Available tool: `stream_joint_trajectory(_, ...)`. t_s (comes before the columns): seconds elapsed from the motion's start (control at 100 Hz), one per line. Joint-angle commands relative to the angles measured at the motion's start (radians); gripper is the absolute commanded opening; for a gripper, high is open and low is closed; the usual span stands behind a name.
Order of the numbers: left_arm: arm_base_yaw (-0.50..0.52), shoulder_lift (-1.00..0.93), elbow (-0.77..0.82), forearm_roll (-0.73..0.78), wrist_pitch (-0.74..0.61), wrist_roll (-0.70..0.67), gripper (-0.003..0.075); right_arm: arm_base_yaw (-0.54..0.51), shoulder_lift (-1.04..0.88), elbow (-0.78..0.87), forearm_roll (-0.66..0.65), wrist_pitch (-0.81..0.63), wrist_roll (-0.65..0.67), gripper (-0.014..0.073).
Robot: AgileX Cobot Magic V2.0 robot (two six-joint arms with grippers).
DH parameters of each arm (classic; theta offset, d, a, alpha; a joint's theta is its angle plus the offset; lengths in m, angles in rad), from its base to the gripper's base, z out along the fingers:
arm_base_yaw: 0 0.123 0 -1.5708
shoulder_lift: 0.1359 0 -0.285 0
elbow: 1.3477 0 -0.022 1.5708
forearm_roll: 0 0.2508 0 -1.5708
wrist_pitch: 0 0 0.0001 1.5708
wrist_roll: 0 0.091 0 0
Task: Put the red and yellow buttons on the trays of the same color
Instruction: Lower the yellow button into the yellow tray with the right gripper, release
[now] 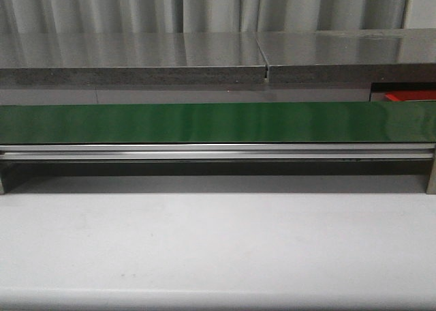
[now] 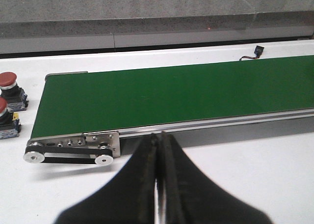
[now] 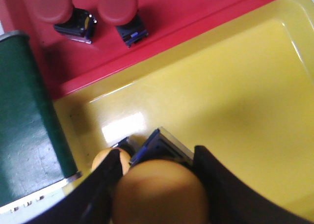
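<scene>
My front camera looks forward, low and level, across the desk (image 1: 218, 249) at the green conveyor belt (image 1: 218, 122). My left wrist camera views that belt (image 2: 176, 96) obliquely beyond its end effector. My right wrist camera looks steeply down, close over the yellow tray (image 3: 235, 86).

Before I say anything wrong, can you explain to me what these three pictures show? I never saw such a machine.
It is a robot with two arms at a white table. One camera looks forward over a green conveyor belt. The other two sit on the wrists. The left claw is shut and holds nothing; beside the belt's end stand two red buttons. The right claw holds a yellow button over a yellow tray, where another yellow button peeks out. Two more red buttons lie on the red tray next to it.
</scene>
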Motion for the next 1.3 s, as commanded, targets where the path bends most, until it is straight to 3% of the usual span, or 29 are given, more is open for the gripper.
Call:
stream_joint_trajectory(0.0, -0.007, 0.001, -0.025, -0.029, -0.066, -0.002, -0.0019, -0.009, 0.008, -0.020, 0.022, -0.074, 0.000, 0.0067)
stream_joint_trajectory(0.54, -0.007, 0.001, -0.025, -0.029, -0.066, -0.002, -0.0019, -0.010, 0.240, -0.020, -0.006, -0.124, -0.001, 0.0081)
stream_joint_trajectory(0.64, -0.007, 0.001, -0.025, -0.029, -0.066, -0.002, -0.0019, -0.010, 0.243, -0.020, -0.011, -0.126, -0.001, 0.0154)
stream_joint_trajectory(0.83, -0.007, 0.001, -0.025, -0.029, -0.066, -0.002, -0.0019, -0.010, 0.243, -0.021, -0.011, -0.129, -0.001, 0.0453)
stream_joint_trajectory(0.92, -0.007, 0.001, -0.025, -0.029, -0.066, -0.002, -0.0019, -0.010, 0.240, -0.021, -0.005, -0.129, -0.001, 0.0540)
stream_joint_trajectory(1.29, -0.007, 0.001, -0.025, -0.029, -0.066, -0.002, -0.0019, 0.028, 0.065, -0.024, 0.050, -0.175, -0.008, 0.0558)
